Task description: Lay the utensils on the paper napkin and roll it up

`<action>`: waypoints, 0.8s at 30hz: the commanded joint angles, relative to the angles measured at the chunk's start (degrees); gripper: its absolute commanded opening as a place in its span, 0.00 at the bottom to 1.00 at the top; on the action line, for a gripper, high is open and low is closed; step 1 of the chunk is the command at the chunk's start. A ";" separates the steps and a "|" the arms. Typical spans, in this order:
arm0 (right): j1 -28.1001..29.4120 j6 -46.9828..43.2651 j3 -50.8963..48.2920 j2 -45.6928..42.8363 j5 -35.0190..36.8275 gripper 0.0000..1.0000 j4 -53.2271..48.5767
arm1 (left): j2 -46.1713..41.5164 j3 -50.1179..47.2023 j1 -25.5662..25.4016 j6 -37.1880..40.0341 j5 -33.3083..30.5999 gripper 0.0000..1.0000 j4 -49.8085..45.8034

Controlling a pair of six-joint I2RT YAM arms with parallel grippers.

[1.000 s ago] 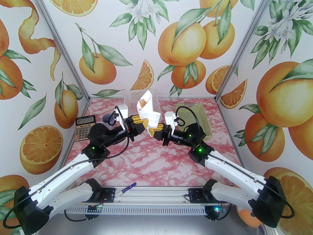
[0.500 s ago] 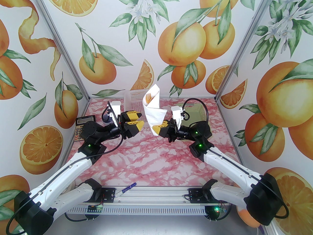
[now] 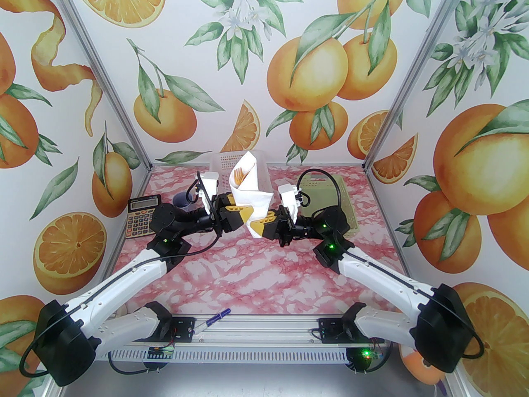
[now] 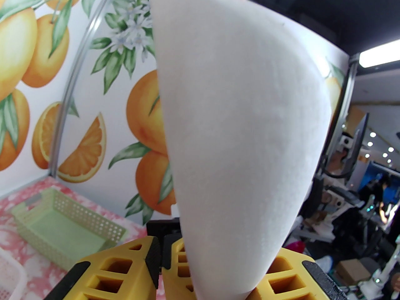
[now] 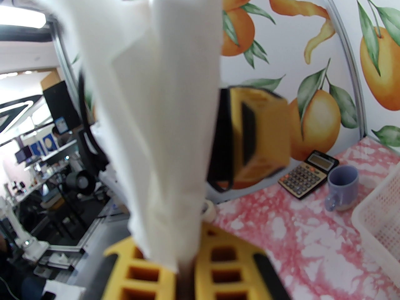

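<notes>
Open desk (image 3: 231,271) at 6 o'clock, room to lower. Right end effector (image 3: 257,226) clamps the paper napkin (image 3: 256,199) by its lower tip, aloft; left end effector (image 3: 247,214) sits narrow beside it, grip unclear. At 12 the utensils (image 3: 239,176) poke out — a tilt could spill them, the loose wrap unroll. Basket (image 3: 221,163) crowds behind.

We find the near half of the table (image 3: 248,279) bare between the two arms, with room there for a gripper to pass. Over the middle, the left gripper (image 3: 243,208) and right gripper (image 3: 257,223) meet at the paper napkin (image 3: 252,197) held aloft, and together they bar the way to the back. Just behind them stands the white basket (image 3: 221,166). The green basket (image 3: 349,209) takes up the far right, and the calculator (image 3: 142,217) and mug (image 3: 180,200) take up the far left. A pen (image 3: 215,317) lies on the front rail.
</notes>
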 commanded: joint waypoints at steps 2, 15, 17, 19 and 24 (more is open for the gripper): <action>0.79 -0.45 -0.05 0.52 -2.50 0.00 1.93 | 1.00 2.36 -0.26 -1.73 1.52 0.30 4.74; -1.63 -2.77 -0.05 -1.91 -5.46 0.27 -3.79 | 0.33 2.28 -0.43 -0.29 -0.31 0.00 2.80; -3.09 -3.50 -0.18 -3.39 -5.13 0.40 -5.36 | -0.16 2.30 -0.43 0.61 -1.09 0.00 1.29; -4.09 -4.26 -0.10 -4.48 -4.91 0.47 -6.70 | -0.52 2.26 -0.52 1.32 -1.46 0.00 0.03; -7.74 -15.44 6.64 -10.43 -0.54 0.74 -23.35 | -1.09 2.07 -1.00 2.68 -2.11 0.00 -2.29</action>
